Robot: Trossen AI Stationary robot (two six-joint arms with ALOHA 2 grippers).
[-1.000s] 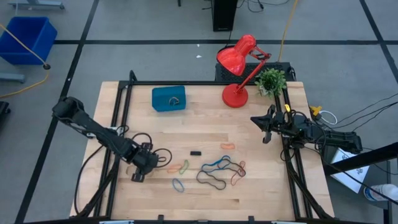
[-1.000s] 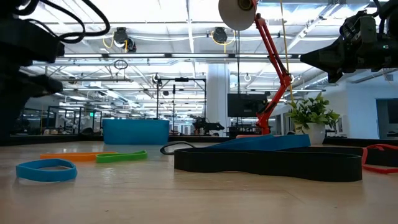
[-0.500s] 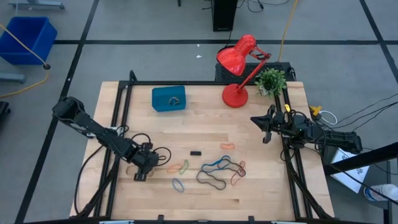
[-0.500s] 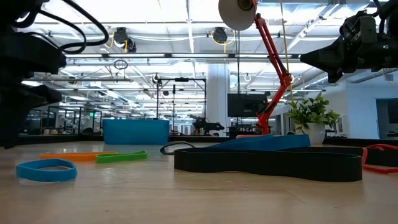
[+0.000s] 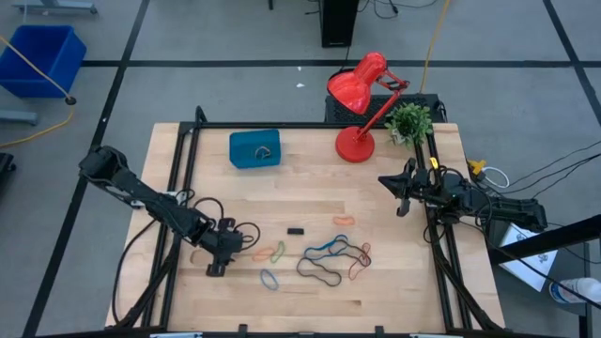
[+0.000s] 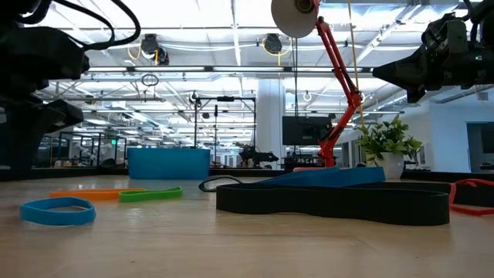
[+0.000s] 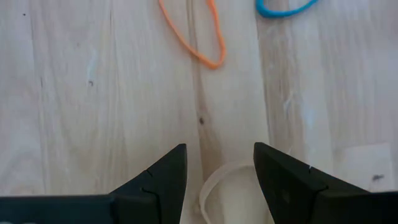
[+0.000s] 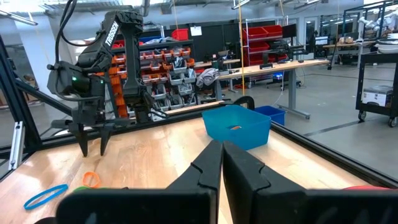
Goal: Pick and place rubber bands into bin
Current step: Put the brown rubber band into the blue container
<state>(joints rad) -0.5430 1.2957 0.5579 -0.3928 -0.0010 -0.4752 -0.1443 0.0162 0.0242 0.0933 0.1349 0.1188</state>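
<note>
My left gripper point(image 7: 214, 180) hangs jaws-down over the wood, fingers spread wide, nothing held; a tan rubber band point(image 7: 219, 194) lies right between my fingertips; an orange band point(image 7: 198, 32) and a blue band point(image 7: 285, 8) lie further ahead; best move, I'd judge: drop straight down so one finger lands inside the loop, then pinch, else it slips flat; bin point(image 5: 254, 148) is well apart, far across the table; left arm stretched low, wrist bent down; right gripper point(image 5: 404, 195) closed, empty, parked at the far side edge.
</note>
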